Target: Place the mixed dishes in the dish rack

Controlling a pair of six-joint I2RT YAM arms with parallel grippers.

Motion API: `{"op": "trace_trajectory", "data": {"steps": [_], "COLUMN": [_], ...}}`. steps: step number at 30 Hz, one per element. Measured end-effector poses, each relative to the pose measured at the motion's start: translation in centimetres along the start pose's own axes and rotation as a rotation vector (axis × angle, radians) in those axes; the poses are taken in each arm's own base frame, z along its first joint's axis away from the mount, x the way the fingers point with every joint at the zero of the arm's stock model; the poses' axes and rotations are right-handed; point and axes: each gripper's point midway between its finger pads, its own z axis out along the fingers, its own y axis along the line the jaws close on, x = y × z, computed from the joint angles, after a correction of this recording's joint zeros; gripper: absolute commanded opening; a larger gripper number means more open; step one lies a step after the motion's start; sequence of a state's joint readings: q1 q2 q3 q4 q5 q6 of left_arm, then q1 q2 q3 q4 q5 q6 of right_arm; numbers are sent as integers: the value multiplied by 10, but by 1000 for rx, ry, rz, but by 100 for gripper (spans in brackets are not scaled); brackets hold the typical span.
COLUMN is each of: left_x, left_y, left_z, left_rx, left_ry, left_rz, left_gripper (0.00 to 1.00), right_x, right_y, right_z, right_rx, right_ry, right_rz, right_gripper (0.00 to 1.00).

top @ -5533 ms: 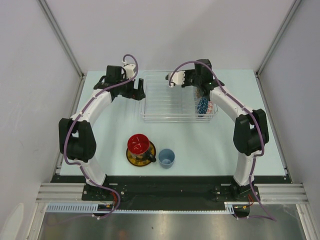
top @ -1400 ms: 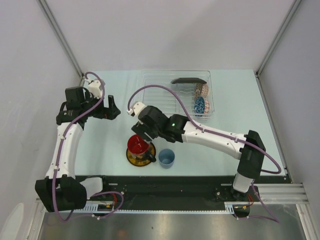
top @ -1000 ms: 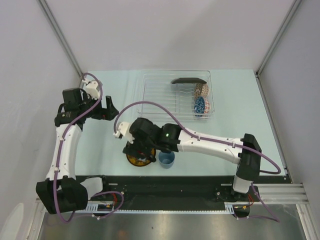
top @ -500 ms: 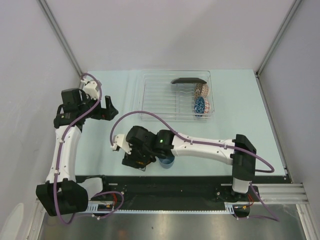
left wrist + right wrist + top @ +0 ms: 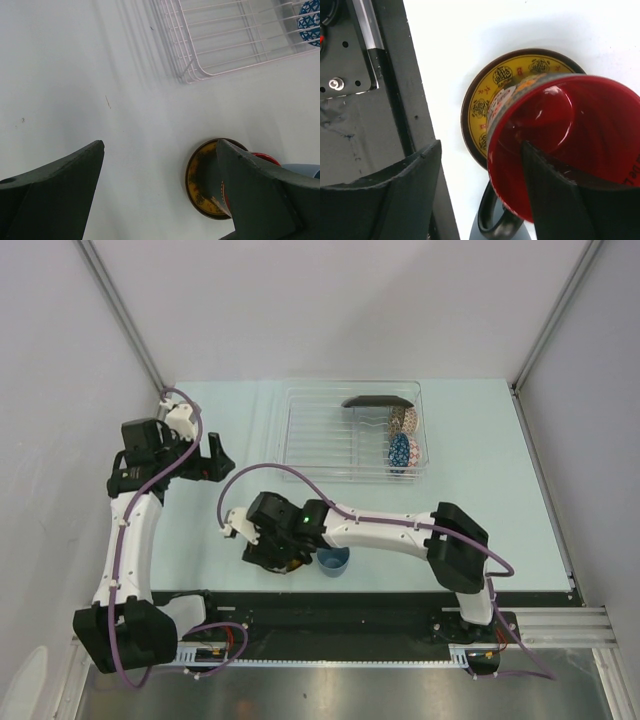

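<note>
R gripper (image 5: 481, 146) is low at the front of the table (image 5: 500, 510), right over the mug (image 5: 570, 145). Jaws are part open and straddle the mug's wall: one finger (image 5: 555, 205) is inside the red interior, the other outside w/ a visible gap to the wall, so nothing is clamped yet. Mug sits on the saucer (image 5: 487, 100), handle toward the bottom of the R wrist view, both just beside the black base rail (image 5: 370, 125). Cup (image 5: 334, 560) stands just right of the saucer, partly under the R arm. L gripper (image 5: 216, 456) hangs over the table's left side, well apart from the dishes, jaws fully spread, holding nothing. Rack (image 5: 320, 440) lies at back centre. In it the plate (image 5: 378, 401) stands on edge at the far end, w/ the red-white bowl (image 5: 405, 420) and blue bowl (image 5: 402, 452) on edge along the right side, blue one nearer.
</note>
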State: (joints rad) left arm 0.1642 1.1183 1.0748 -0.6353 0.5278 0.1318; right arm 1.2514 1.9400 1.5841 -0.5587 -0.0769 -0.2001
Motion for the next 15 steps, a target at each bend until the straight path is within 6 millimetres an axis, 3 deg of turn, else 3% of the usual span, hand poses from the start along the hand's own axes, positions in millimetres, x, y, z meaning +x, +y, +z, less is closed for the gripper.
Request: {"op": "trace_trajectory", "data": {"steps": [8,11,13,15], "left_x": [-2,-1,-1,-1], "left_y": [2,3,4,5], "left_z": [0,-1,-1,-1], "left_rx": [-5,-7,-8,-11], "left_ry": [-7,-7,-7,-8], "left_rz": [-1,-2,-2,-3], "left_gripper": [100,100,100,100], "right_x": [10,11,10,10], "right_y": [-8,-14,-14,-18], "right_z": [24,29,31,31], "right_rx": [5,13,3,23], "right_ry": [24,25,19,23], "right_rz": [0,10,14,23], "right_gripper": [37,20,3,0]}}
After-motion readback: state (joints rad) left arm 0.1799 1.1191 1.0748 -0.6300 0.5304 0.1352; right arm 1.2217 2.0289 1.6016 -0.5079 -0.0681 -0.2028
